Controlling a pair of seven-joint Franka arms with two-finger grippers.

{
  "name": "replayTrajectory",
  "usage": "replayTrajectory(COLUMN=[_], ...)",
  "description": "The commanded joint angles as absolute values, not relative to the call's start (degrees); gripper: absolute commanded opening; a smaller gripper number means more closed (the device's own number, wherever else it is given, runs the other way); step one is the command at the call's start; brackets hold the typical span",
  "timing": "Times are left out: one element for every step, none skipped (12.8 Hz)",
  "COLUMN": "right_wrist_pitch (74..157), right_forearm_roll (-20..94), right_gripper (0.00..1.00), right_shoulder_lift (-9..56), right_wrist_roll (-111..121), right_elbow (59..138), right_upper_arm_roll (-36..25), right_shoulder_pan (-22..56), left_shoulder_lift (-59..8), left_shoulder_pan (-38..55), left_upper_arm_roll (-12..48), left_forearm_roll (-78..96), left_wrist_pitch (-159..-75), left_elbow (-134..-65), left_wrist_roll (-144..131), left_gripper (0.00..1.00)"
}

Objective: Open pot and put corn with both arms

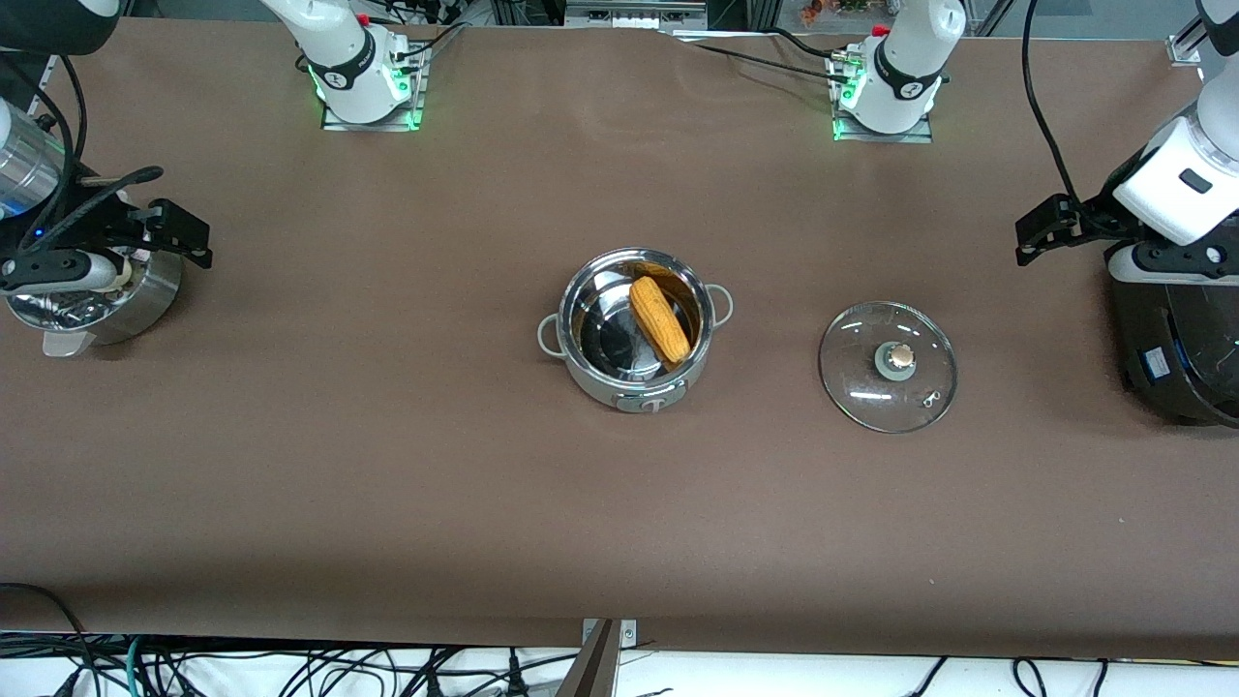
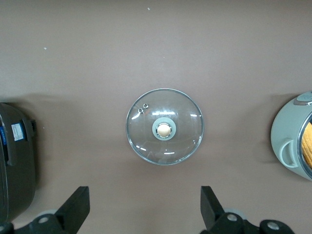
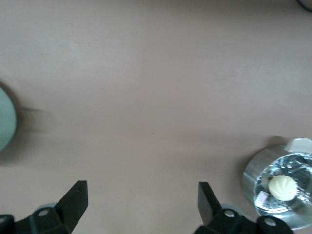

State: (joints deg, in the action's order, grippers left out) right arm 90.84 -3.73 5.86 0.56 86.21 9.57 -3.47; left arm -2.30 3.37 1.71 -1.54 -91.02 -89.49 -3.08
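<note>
While the shiny round stainless-steel pot (image 1: 635, 329) stands uncovered mid-bench, the yellow-orange corn cob (image 1: 659, 318) lies slantwise inside it, leaning toward the wall at the left arm's end. Its clear glass lid with tan knob (image 1: 888, 366) rests flat on the brown bench (image 1: 387, 465) beside the pot, apart from it. Left claw (image 2: 144, 212) hangs released beside the black rounded cooker (image 1: 1176, 339); right claw (image 3: 142, 209) hangs released over the perforated steel basket (image 3: 280, 187) with its pale bun (image 3: 282, 187).
</note>
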Motion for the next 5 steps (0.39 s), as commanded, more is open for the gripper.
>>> replayTrajectory(right_wrist_pitch=[90.44,90.44,90.44,90.44,90.44], right_forearm_roll=[-5.01,-5.10,-5.01,-4.75,-4.66], right_gripper=[1.00,1.00,1.00,1.00,1.00], right_shoulder_lift=[5.09,5.45,5.71,5.80,5.80], right_wrist_roll=[1.50,1.49,1.41,1.23,1.14], right_elbow=[87.71,87.71,87.71,87.71,87.71], right_upper_arm_roll=[9.40,9.40,9.40,9.40,9.40], right_shoulder_pan=[-3.16,-3.16,-3.16,-3.16,-3.16], left_shoulder_lift=[-1.14,-1.23,-1.40,-1.58,-1.84], left_shoulder_pan=[4.04,4.13,4.13,4.13,4.13], left_upper_arm_roll=[1.40,1.41,1.41,1.41,1.41], left_forearm_roll=[-0.97,-0.97,-0.97,-1.14,-1.32], left_wrist_pitch=[-90.26,-90.18,-90.26,-90.26,-90.35], left_elbow=[-89.65,-89.65,-89.04,-89.03,-88.86], left_wrist_roll=[-3.43,-3.51,-3.52,-3.43,-3.25], left_gripper=[1.00,1.00,1.00,1.00,1.00])
